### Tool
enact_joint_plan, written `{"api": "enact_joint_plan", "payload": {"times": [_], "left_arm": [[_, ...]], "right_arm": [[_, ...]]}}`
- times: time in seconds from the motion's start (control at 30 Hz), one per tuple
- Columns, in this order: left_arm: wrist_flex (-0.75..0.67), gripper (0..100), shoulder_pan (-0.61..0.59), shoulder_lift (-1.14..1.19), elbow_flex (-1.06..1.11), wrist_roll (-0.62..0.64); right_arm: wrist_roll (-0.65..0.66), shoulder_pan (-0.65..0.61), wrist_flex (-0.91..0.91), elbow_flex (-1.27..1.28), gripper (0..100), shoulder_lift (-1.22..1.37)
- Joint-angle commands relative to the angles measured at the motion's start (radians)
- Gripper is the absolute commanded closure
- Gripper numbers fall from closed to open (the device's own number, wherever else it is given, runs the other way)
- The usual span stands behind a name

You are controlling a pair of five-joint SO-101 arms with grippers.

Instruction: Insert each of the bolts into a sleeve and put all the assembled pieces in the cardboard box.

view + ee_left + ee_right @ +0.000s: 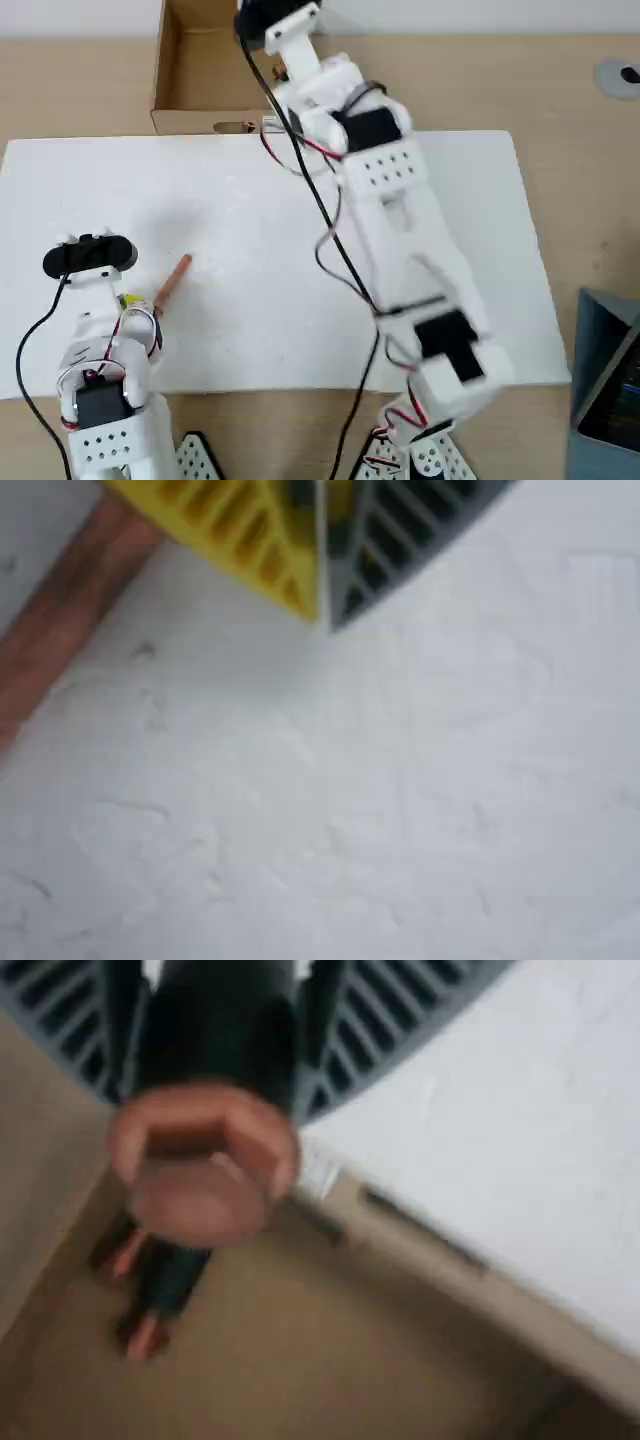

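Left claw: down at the white mat (250,320) near its front-left corner; left claw (325,612) has its yellow finger (240,530) and grey finger (410,525) pressed tip to tip, closed with nothing between them

Loose bolt: copper-coloured loose bolt (172,282) lies slanted on the mat just beside the left claw, on the side toward the mat's middle; its near end runs up to the yellow finger, and whether the two touch I cannot tell; the shank lies outside the fingers, not between them

Right claw: up over the cardboard box (165,75) at the far edge of the mat; right claw (215,1060) is clamped on the held sleeve (220,1020), grey fingers on either side of it

Held sleeve: dark, hanging above the box floor; a copper hex-headed held bolt (205,1165) sits in its lower end, facing the wrist camera

Boxed piece: on the box floor below the claw lies a dark boxed piece (165,1280) with copper ends showing; too blurred to say if that is one piece or two

Count, bolts: one loose on the mat; one in the held sleeve; those in the box I cannot count

Count, sleeves: one in the right claw; at least one in the box

Count, boxes: one, open-topped, on the wooden table (580,180), touching the mat's far edge
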Motion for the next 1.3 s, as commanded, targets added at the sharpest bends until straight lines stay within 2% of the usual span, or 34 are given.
{"api": "enact_joint_plan", "payload": {"times": [0.0,0.4,0.5,0.63,0.97,1.27], "left_arm": [[-0.009,100,-0.008,-0.007,-0.005,-0.005],[-0.009,100,-0.009,-0.007,-0.005,-0.005],[-0.009,100,-0.009,-0.007,-0.005,-0.005],[-0.009,100,-0.009,-0.007,-0.005,-0.005],[-0.009,100,-0.009,-0.007,-0.005,-0.005],[-0.009,100,-0.012,-0.007,-0.005,-0.002]], "right_arm": [[0.008,0.013,-0.057,-0.242,98.9,0.147],[0.106,0.012,-0.064,-0.877,98.5,0.700],[0.130,0.008,-0.046,-0.981,94.5,0.792],[0.137,0.007,0.028,-1.064,87.3,0.858],[0.137,0.010,0.068,-1.099,87.5,0.872],[0.133,0.030,0.442,-1.340,87.5,0.868]]}}
